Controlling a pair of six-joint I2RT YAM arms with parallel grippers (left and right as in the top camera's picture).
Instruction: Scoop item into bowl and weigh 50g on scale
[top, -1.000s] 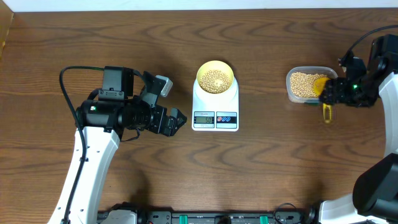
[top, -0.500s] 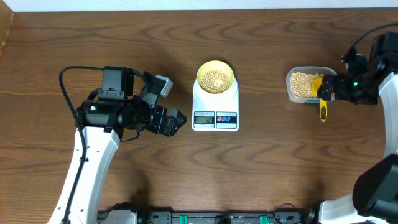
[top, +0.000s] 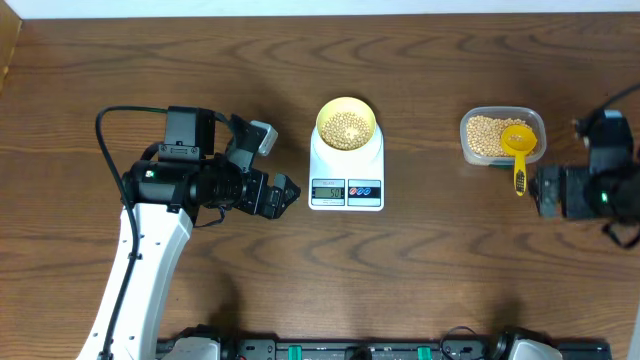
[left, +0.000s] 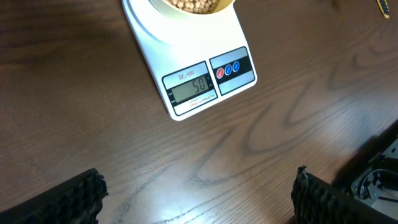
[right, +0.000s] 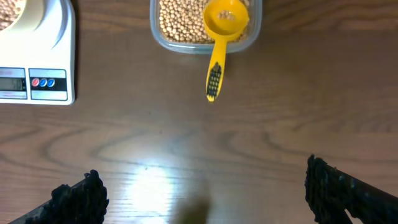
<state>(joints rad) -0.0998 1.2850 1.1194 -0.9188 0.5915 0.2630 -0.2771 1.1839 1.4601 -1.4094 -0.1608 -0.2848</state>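
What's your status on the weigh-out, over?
Left tool open, empty, beside scale. Right tool open, empty; yellow scoop rests in tub. Bowl of beans on scale, display appears to read 50. Nothing in the way.

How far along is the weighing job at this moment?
Done: beans lie in the bowl on the scale, whose display appears to read 50. The scoop rests in the tub. In hand: nothing; left gripper and right gripper are open, empty. Left: apparently nothing.
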